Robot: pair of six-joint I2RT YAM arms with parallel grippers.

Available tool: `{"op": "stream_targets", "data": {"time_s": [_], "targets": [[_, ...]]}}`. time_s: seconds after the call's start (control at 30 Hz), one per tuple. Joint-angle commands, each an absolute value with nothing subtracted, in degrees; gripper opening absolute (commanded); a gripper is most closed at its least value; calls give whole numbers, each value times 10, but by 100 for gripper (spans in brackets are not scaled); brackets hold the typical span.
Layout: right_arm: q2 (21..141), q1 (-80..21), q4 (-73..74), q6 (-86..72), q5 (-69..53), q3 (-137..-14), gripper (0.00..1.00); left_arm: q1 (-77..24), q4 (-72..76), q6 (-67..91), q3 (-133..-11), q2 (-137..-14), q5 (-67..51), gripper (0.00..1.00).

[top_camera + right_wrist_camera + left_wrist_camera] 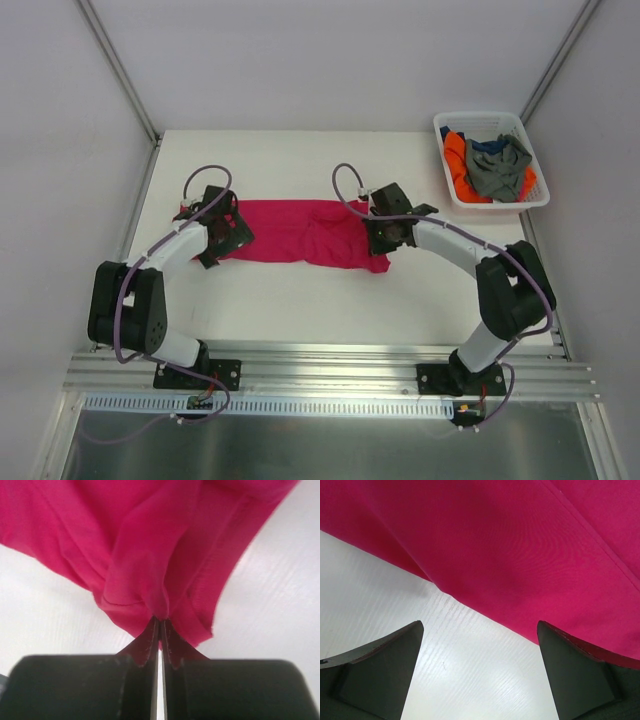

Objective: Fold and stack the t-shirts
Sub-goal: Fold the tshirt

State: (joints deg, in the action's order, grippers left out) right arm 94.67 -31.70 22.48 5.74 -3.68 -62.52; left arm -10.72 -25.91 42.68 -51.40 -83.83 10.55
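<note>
The magenta-pink t-shirt (300, 232) lies stretched sideways across the middle of the white table. My right gripper (383, 238) is shut on a bunched fold at the shirt's right end; in the right wrist view the cloth (150, 545) gathers into the closed jaws (160, 622). My left gripper (222, 235) is at the shirt's left end, open, its fingers (385, 665) spread over bare table with the shirt's edge (520, 555) just ahead and one tip at the cloth. The grey (500, 168), orange (458, 155) and dark blue (488, 146) t-shirts lie crumpled in the basket.
A white plastic basket (538, 200) stands at the back right corner of the table (320, 300). Grey walls enclose the table on the left, back and right. A metal rail (320, 365) with the arm bases runs along the near edge.
</note>
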Motion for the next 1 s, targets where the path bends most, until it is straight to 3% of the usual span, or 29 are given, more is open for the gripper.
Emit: {"op": "stream_targets", "data": {"time_s": [0.0, 0.27, 0.33, 0.37, 0.4, 0.67, 0.73, 0.9, 0.97], "targets": [[931, -290, 264, 97, -29, -650, 1, -99, -257, 428, -539, -845, 113, 99], [932, -262, 274, 122, -35, -657, 3, -97, -254, 411, -547, -847, 123, 99], [944, -260, 283, 127, -43, -672, 16, -96, -254, 405, -546, -846, 126, 99], [948, -261, 286, 126, -41, -679, 35, -96, -254, 403, -546, -846, 126, 99], [953, -259, 295, 126, -40, -687, 41, -96, -253, 397, -547, -843, 126, 99], [875, -259, 369, 17, -78, -772, 55, -91, -255, 389, -546, -804, 91, 99], [847, -297, 343, -42, -92, -739, 55, -91, -256, 391, -544, -789, 82, 99], [859, -366, 260, -189, -59, -625, 35, -84, -261, 388, -547, -768, 49, 99], [883, -373, 237, -217, -40, -604, 31, -62, -265, 389, -546, -765, 31, 99]]}}
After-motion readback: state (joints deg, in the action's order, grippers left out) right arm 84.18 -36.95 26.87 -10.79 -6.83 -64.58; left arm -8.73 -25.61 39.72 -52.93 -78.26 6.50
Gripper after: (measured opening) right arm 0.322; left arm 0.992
